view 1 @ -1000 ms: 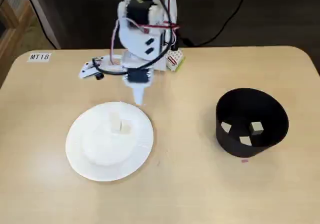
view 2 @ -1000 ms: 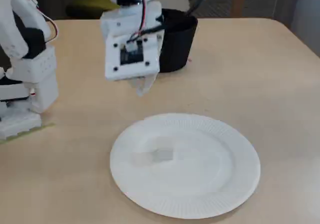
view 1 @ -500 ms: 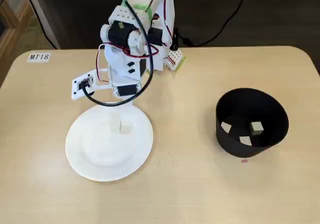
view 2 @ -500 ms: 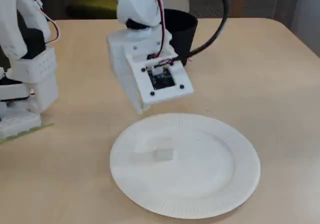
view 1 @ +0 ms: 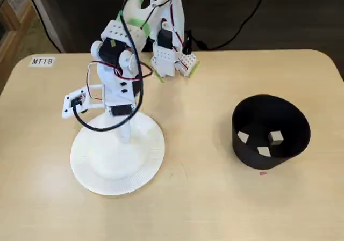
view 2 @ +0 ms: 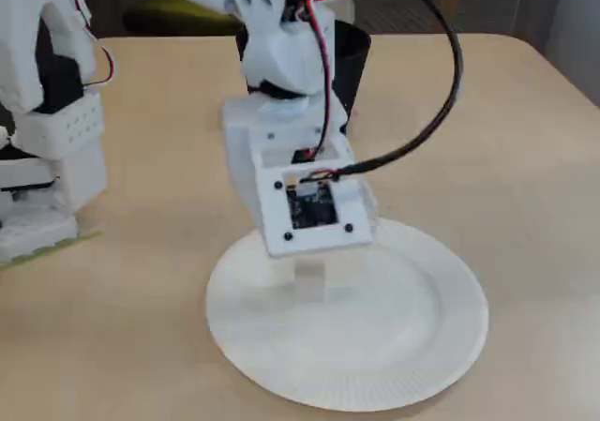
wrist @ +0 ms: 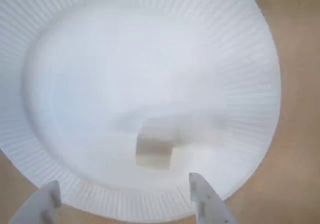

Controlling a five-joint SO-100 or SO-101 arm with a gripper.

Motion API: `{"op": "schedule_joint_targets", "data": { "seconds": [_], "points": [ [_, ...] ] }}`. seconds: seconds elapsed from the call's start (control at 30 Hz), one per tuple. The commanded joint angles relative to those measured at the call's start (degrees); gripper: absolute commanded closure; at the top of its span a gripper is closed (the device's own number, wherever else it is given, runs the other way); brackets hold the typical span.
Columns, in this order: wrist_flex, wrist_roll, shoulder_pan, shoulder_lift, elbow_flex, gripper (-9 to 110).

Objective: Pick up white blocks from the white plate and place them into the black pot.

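The white plate [view 1: 94, 179] lies on the table's left half in a fixed view, and its ribbed rim [wrist: 257, 79] fills the wrist view. One white block [wrist: 154, 152] lies on the plate, just ahead of the gap between my fingers. My gripper [wrist: 123, 184] is open and hangs low over the plate's back part, touching nothing. In a fixed view the gripper [view 1: 124, 134] points down onto the plate's upper part. The black pot [view 1: 244, 155] stands at the right with three white blocks [view 1: 276, 137] inside it.
The arm's base [view 1: 171, 58] stands at the table's back edge. A label reading MT18 [view 1: 42, 61] is stuck at the back left corner. In another fixed view the wrist camera board [view 2: 312, 210] hangs over the plate [view 2: 422, 365], and the pot [view 2: 349, 60] stands behind the arm.
The arm has swung left and come down from behind the plate to low over it. The gripper now stands over the block. The pot and its blocks have not moved.
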Motion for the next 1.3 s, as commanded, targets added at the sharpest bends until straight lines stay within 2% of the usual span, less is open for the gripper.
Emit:
{"op": "schedule_joint_targets", "data": {
  "seconds": [0.0, 0.27, 0.53, 0.67, 0.83, 0.87, 1.13, 1.27],
  "points": [
    [0.7, 1.1, 1.4, -0.4, -2.4, 62],
    [3.6, 3.8, 1.5, -1.9, -2.4, 60],
    [0.4, 5.5, 1.0, -6.1, -2.3, 64],
    [-3.1, 7.1, 0.7, -7.2, -1.8, 72],
    [-7.2, 12.2, -0.4, -9.4, -1.8, 101],
    [-7.4, 12.7, -0.8, -10.2, -2.1, 104],
    [-7.8, 13.9, -3.0, -10.7, -2.4, 104],
    [-11.4, 17.4, -3.0, -4.2, -2.4, 104]
  ]
}}
